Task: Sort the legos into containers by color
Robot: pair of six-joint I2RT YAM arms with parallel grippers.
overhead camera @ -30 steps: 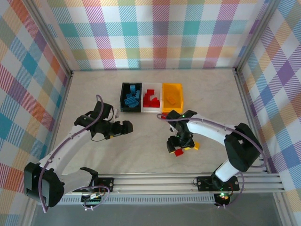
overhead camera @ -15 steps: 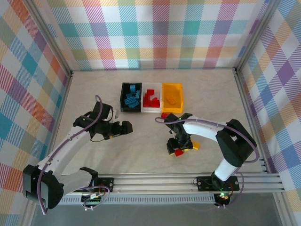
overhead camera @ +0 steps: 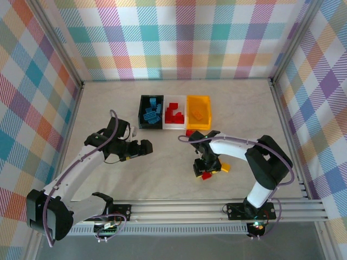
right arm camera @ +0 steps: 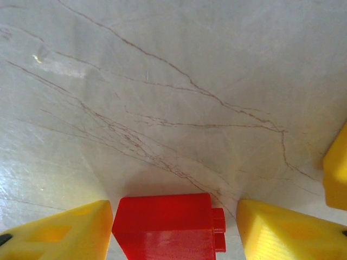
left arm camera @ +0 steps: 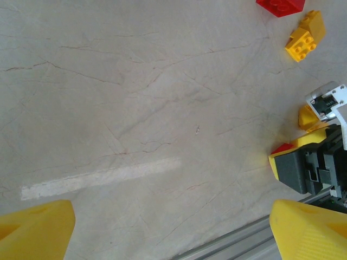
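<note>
My right gripper [overhead camera: 204, 171] is low over the table with a red lego [overhead camera: 206, 175] between its open jaws. In the right wrist view that red lego [right arm camera: 168, 225] touches the left fingertip [right arm camera: 70, 233], and a small gap separates its studs from the right one. A yellow lego [overhead camera: 224, 168] lies just to the right. Another red lego [overhead camera: 189, 132] lies in front of the containers. The black bin [overhead camera: 141, 111] holds blue legos, the white bin [overhead camera: 174, 128] red ones, the yellow bin [overhead camera: 206, 122] yellow ones. My left gripper [overhead camera: 143, 147] hovers open over bare table, holding nothing.
The left wrist view looks across the marble top to a red lego [left arm camera: 280, 6], a yellow lego [left arm camera: 306, 37] and the right gripper's body [left arm camera: 320, 162]. A metal rail [overhead camera: 179, 206] runs along the near edge. Plaid walls close in the table on three sides.
The right gripper's jaws have narrowed around the red lego, and its arm has shifted slightly left. The left arm has not moved.
</note>
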